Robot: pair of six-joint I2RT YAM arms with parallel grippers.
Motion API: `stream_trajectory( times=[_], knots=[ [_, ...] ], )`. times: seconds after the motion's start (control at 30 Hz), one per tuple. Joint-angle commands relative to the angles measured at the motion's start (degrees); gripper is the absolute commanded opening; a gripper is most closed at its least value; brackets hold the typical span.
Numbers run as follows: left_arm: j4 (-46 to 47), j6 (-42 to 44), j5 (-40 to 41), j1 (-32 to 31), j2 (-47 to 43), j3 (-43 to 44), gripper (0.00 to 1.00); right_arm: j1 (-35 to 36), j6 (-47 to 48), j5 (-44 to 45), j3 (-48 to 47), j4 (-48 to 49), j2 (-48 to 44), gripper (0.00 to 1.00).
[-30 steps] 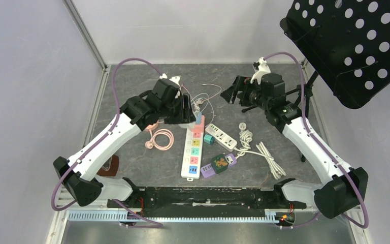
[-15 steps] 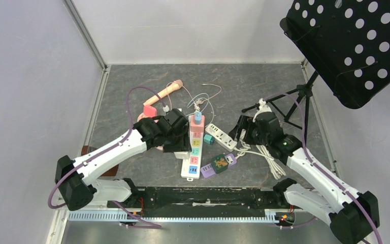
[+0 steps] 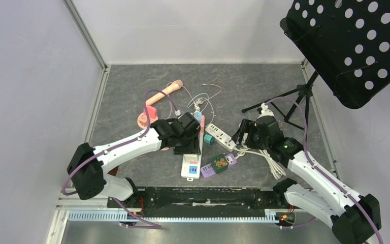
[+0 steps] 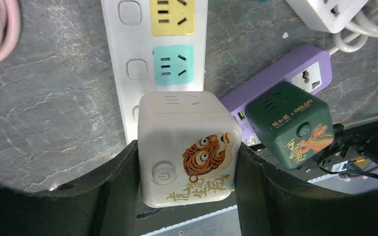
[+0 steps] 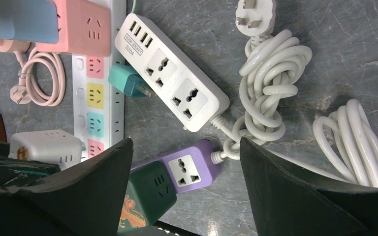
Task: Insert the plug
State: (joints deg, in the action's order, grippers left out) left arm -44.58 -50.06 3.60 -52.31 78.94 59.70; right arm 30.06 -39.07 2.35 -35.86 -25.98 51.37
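Two arms sit low over the surface (image 3: 127, 86), both close to the long strip (image 4: 127, 59), which has a white body and one row of coloured sockets.

- **Left:** left fingers (image 4: 115, 189) are clamped on the cube plug (image 4: 189, 147), one finger on each side face. The cube is white with a tiger print, and its power button faces the wrist cam.
- **Plug position:** the cube plug is over the long strip's near end, just past the teal socket (image 4: 172, 66). The yellow socket (image 4: 172, 14) is one further along. Can't tell if the pins are in a socket or just above one, because the underside is hidden.
- **Right:** right fingers (image 5: 295, 196) are spread wide with nothing between them, hovering right of the long strip.
- **Under the right fingers:** the purple strip (image 5: 189, 169) lies just right of the long strip's near end. A green cube (image 5: 145, 191) sits on its middle, just beside the cube plug.
- **Further right:** the short white strip (image 5: 177, 83) lies angled right of the long strip, with a teal adapter (image 5: 125, 81) between the two. A white cable (image 5: 270, 64) is bundled beyond that.
- **Far end and left side:** a pink cube (image 5: 86, 27) sits on the long strip's far end, and a pink cable (image 4: 10, 24) lies on the strip's left side.
- **Stand:** a black perforated stand (image 3: 350, 46) is well off to the right.
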Motion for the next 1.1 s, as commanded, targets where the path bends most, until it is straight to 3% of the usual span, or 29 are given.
stream_trajectory(
  times=[0.0,0.67,0.8,1.07],
  knots=[
    [2.83,-2.56,-2.25,-0.49,1.60,0.15,0.02,0.26,-0.89,1.86,-0.55,-0.75,-0.20,0.81],
    [2.52,-5.08,-3.82,-0.91,3.73,-1.64,0.02,0.26,-5.56,5.92,2.20,-2.07,-4.70,0.80],
    [3.97,-5.61,3.13,-1.01,2.51,-2.66,0.02,0.26,-5.75,5.96,2.15,-1.75,-4.84,0.80],
    [2.57,-5.13,6.34,-1.21,0.70,-0.79,0.02,0.20,-5.94,5.54,2.89,-1.28,-4.70,0.80]
  ],
)
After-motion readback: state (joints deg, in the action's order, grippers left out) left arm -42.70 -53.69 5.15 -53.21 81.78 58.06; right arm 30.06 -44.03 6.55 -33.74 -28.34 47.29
